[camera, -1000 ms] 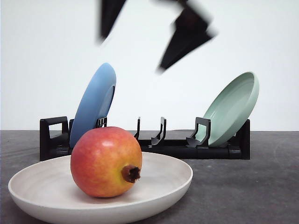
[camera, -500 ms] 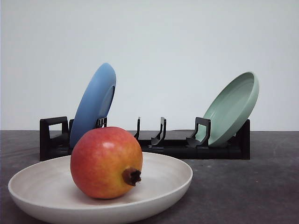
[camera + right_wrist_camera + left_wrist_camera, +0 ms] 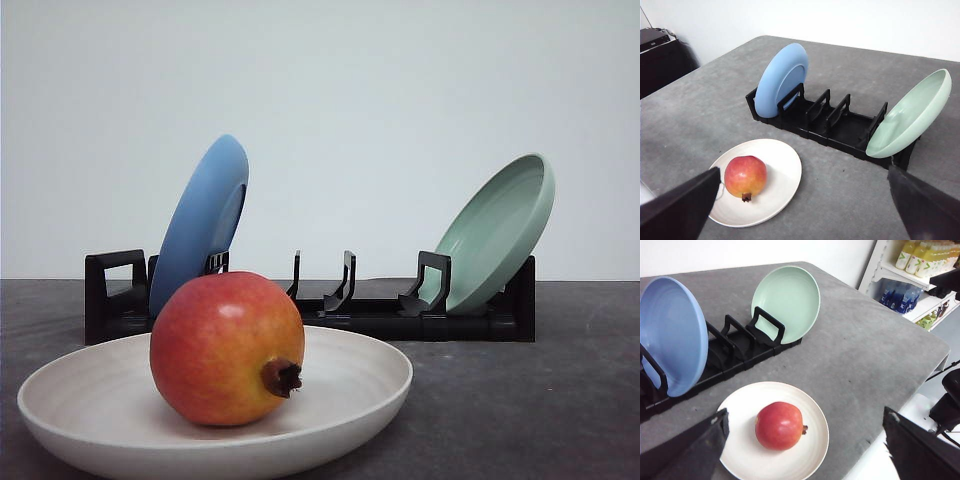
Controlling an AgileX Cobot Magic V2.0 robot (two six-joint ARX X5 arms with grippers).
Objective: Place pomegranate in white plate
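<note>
A: Pomegranate (image 3: 227,348) first, since that's the job: where is it?

B: Go by size. The grey table (image 3: 705,110) carries everything. On it stands a black dish rack (image 3: 832,122), with a blue plate (image 3: 200,222) leaning in one end slot and a pale green plate (image 3: 497,232) tilted at the other. Nearer the camera lies the white plate (image 3: 355,380), flat on the table, and the fruit sits inside it, somewhat off-centre, its dark crown stub pointing sideways. By the look of it, the placing is done.

A: How would it handle if it had to be shifted?

B: I'd judge it firm, fairly heavy and smooth-skinned, so round enough to roll and a bit slippery. Take it across its widest part, clear of the brittle crown, with a moderate squeeze.

A: And the grippers?

B: The left gripper (image 3: 805,452) is spread wide with nothing between its fingers, held high above plate and fruit. The right gripper (image 3: 805,212) is likewise wide apart and empty, looking down on the whole layout from well above.
</note>
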